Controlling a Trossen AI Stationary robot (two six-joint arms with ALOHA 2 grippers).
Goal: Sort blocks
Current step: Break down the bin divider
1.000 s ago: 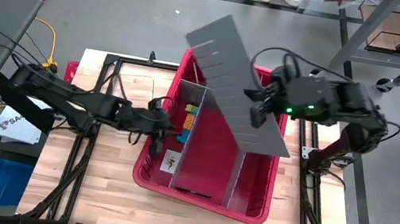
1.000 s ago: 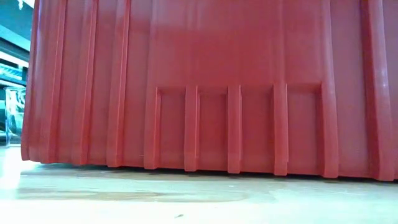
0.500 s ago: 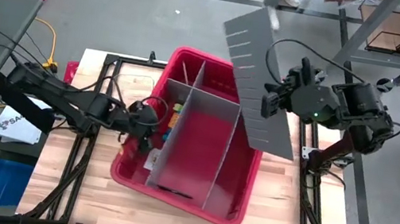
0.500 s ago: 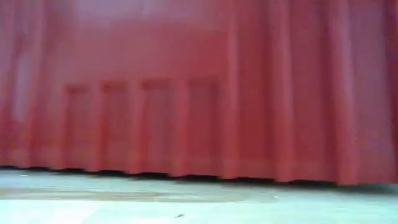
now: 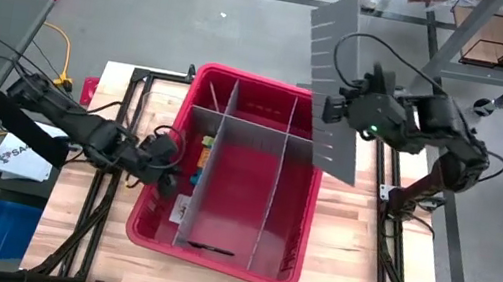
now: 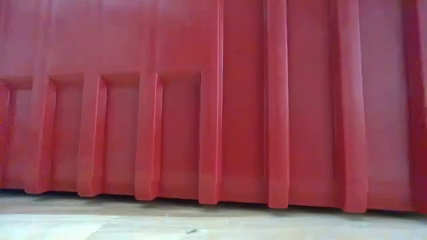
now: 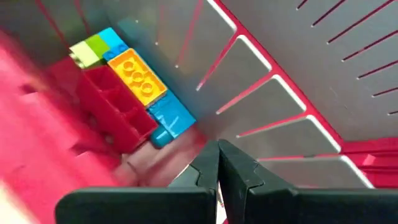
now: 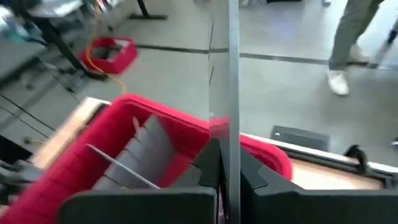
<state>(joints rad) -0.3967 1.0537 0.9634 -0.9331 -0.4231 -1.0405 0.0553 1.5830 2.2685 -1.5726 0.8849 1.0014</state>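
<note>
High view: a large red bin (image 5: 283, 273) sits on the wooden table (image 5: 112, 256), split into compartments by grey dividers (image 5: 222, 197). The right gripper (image 5: 337, 109) is clenched on the edge of a loose grey divider sheet (image 5: 334, 53), holding it tilted in the air above the bin's far right corner. The left gripper (image 5: 172, 164) reaches over the bin's left wall, its fingers pinched together with nothing visibly between them; in the left wrist view the closed tips (image 7: 217, 163) hang well above the bin floor and the blocks (image 7: 127, 84). These blocks, red, orange, blue, green and pale yellow, lie clustered in the left compartment against a divider wall. The other compartments look empty except for a dark, pen-like object near the bin's near wall, though some corners are hidden. To sort well, it seems wise for the left gripper to open before descending and take one brick at a time from the cluster's edge, while the right arm keeps the sheet clear. The low view shows only the bin's ribbed wall.
</note>
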